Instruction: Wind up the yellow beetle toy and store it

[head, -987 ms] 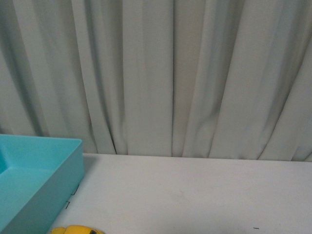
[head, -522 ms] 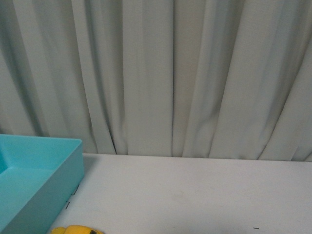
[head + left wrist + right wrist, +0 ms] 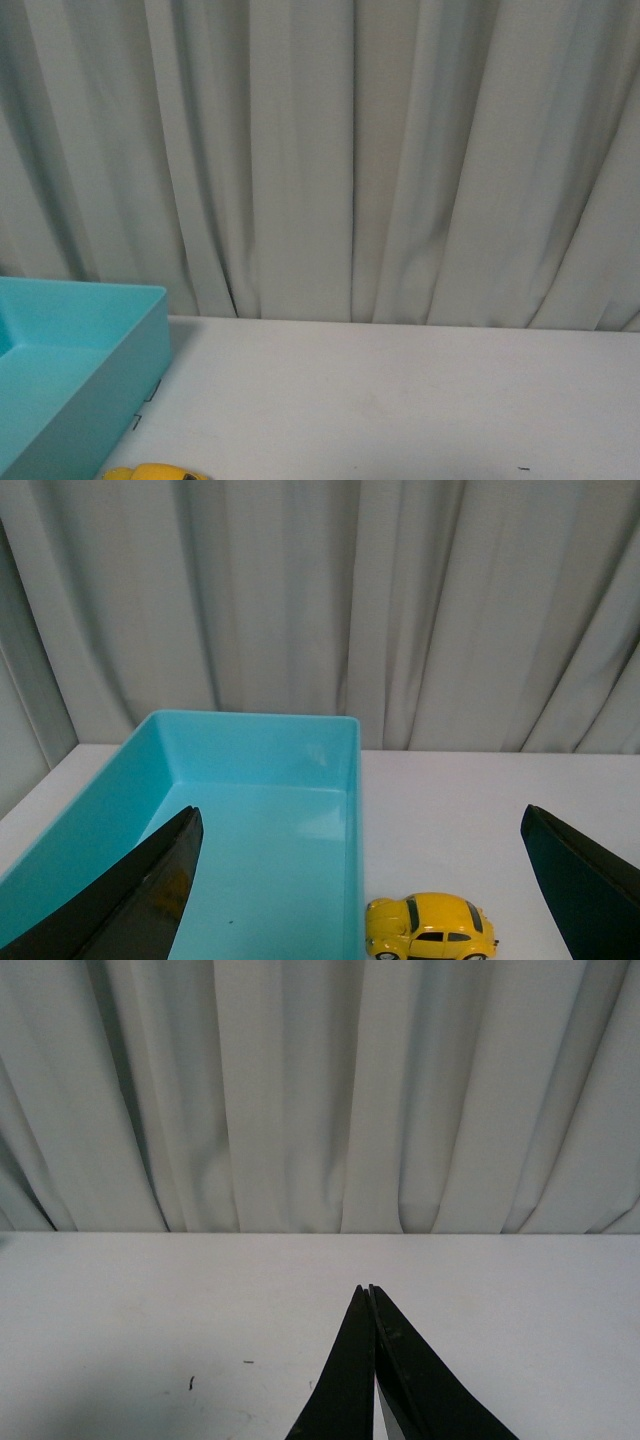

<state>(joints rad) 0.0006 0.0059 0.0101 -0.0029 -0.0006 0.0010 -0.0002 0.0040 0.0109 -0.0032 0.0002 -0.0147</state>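
Observation:
The yellow beetle toy (image 3: 430, 927) stands on its wheels on the white table, right beside the outer wall of the turquoise bin (image 3: 352, 810). In the front view only its yellow roof (image 3: 152, 472) shows at the bottom edge. My left gripper (image 3: 360, 830) is open and empty, its two black fingers (image 3: 150, 880) spread wide above the bin and the toy. My right gripper (image 3: 367, 1290) is shut with nothing between its fingers, above bare table away from the toy.
The turquoise bin (image 3: 120, 375) is empty and sits at the table's left side. A grey-white pleated curtain (image 3: 350, 150) hangs behind the table's far edge. A few small dark marks (image 3: 190, 1382) dot the white tabletop.

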